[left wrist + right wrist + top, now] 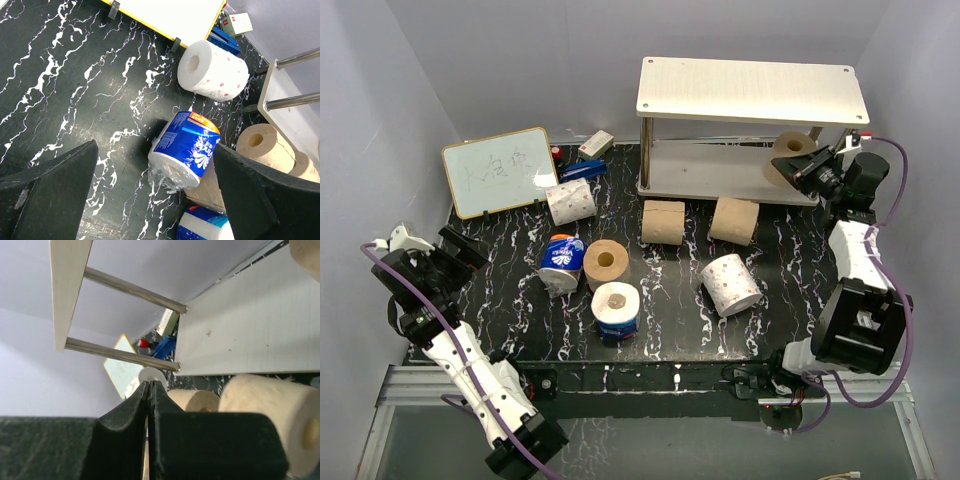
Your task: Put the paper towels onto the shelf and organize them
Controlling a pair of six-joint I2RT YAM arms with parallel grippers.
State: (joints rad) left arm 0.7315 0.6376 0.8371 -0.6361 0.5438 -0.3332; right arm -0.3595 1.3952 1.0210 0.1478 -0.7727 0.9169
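right gripper (150,384), fingers pressed together, is pictured beside a tan hollow-cored roll (786,154) at the cream-board shelf (750,90); left gripper (155,149) is spread wide near a glossy blue-wrapped roll (189,146).

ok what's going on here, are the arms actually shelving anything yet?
Shelving paper rolls, early on. One tan roll is at the right end of the shelf's lower tier, with the right gripper shut right beside it; I can't tell if they touch. The left gripper hangs open over the table's left side, aimed toward the blue-wrapped roll. Seven rolls, that one included, lie on the black marbled table in front of the shelf.
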